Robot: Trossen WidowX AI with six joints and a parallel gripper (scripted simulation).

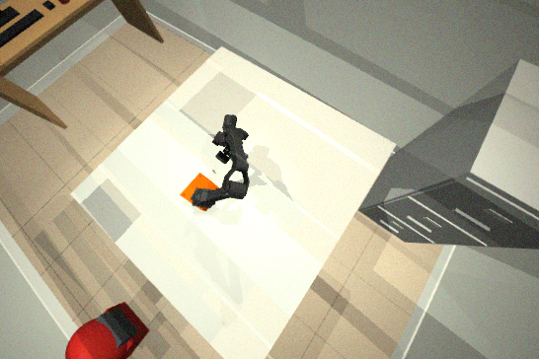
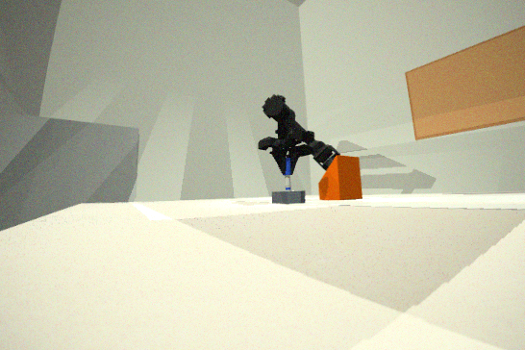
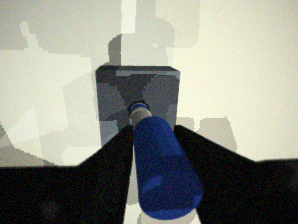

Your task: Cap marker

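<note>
Standing between the hand's (image 2: pixel 287 173) (image 3: pixel 154 129) fingertips, blue cap (image 2: pixel 288 165) (image 3: pixel 165 167), marker (image 2: pixel 287 183) (image 3: pixel 140 116) below.

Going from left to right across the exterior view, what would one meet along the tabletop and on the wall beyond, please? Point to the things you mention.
Dark holder block (image 2: pixel 288 197), orange block (image 2: pixel 350 178) (image 1: pixel 199 181), tan wall panel (image 2: pixel 466 87).

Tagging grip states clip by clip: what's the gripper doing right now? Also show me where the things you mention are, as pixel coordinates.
Gripper (image 2: pixel 287 173) (image 3: pixel 153 131): closed on the blue cap (image 2: pixel 288 165) (image 3: pixel 165 167), holding it over the upright marker (image 2: pixel 287 183) (image 3: pixel 141 117); whether it has clicked fully on can't be told.
</note>
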